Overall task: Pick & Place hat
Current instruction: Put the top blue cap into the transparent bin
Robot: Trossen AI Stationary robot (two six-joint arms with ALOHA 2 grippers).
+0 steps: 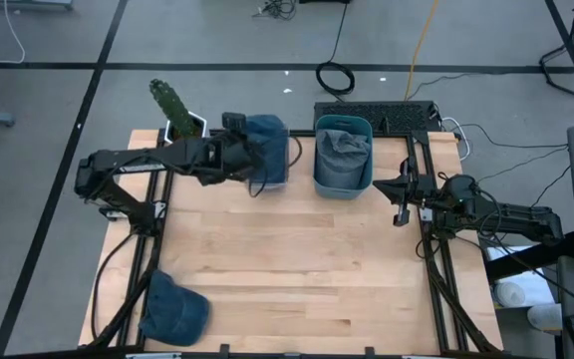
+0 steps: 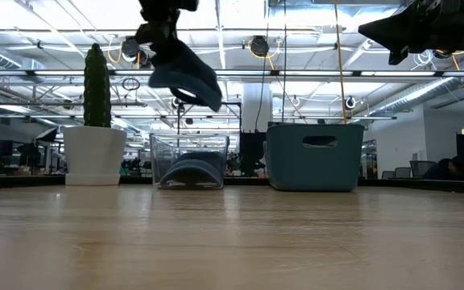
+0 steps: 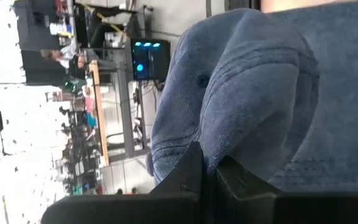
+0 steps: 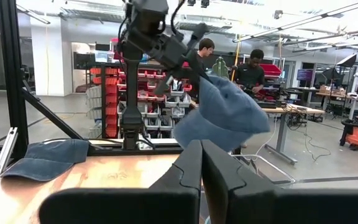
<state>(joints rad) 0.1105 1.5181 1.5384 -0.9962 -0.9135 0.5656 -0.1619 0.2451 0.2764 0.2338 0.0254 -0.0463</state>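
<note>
- Two dark arms are seen over a light wooden table (image 1: 297, 269); the left gripper (image 1: 242, 150) is raised at about 11 o'clock of the table, and the right gripper (image 1: 403, 189) waits in the air at about 2 o'clock, near the table's right edge.
- A blue denim cap (image 1: 265, 140) is pinched in the left gripper, whose fingers (image 3: 191, 171) are closed on the fabric; in the low view the cap (image 2: 185, 74) is seen hanging well above the table.
- Directly below the held cap a clear plastic bin (image 2: 189, 161) is stood at the table's far edge, and a dark blue cap (image 2: 190, 171) is seen lying inside it.
- Just beside that bin, toward 1 o'clock, a teal plastic bin (image 1: 343, 155) is placed, with grey-blue fabric (image 1: 343, 150) bunched inside it.
- A second blue denim cap (image 1: 172, 307) is left flat on the table at about 7 o'clock, well apart from both bins.
- A green cactus in a white pot (image 1: 175, 110) is stood at the far left corner, just beside the clear bin.
- The right gripper's fingers (image 4: 188, 168) are seen pressed together, with nothing held between them.
- Beyond the table, in the right wrist view, two people (image 4: 229, 65) are seen at workbenches in the room.
</note>
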